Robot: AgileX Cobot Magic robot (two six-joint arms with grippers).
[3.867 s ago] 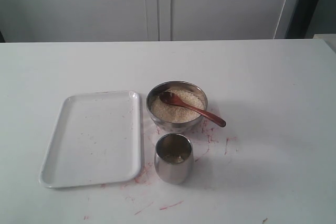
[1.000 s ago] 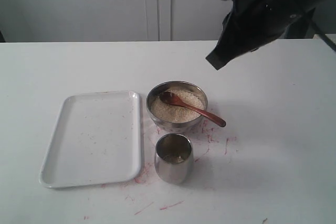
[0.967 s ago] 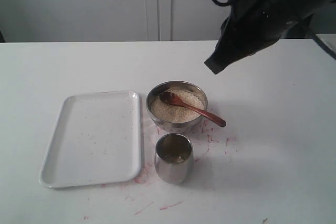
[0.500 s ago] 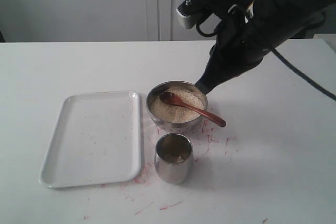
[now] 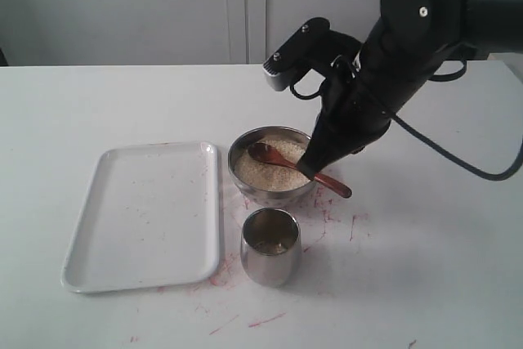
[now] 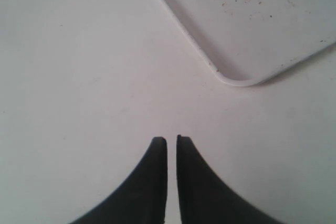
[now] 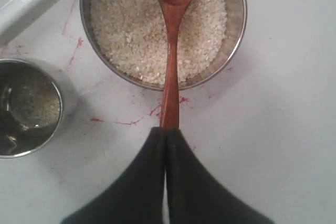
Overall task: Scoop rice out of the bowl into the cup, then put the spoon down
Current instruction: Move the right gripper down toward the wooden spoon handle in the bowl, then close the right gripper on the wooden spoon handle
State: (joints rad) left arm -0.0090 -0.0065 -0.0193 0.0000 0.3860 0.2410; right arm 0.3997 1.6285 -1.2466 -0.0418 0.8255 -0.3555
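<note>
Two right fingers (image 7: 152, 177), pressed together, hang over the wooden spoon (image 7: 170, 77): light, stiff, probably best pinched mid-handle, just ahead.

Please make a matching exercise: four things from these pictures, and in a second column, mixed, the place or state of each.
1. round shiny stainless-steel bowl
2. small handleless stainless-steel cup
3. dark reddish-brown wooden spoon
4. white rectangular tray

A. left of the bowl in the exterior view
B. thin layer of grains inside
C. nearly full of off-white rice
D. head on the rice, handle over the rim

Pairs: 1-C, 2-B, 3-D, 4-A
</note>
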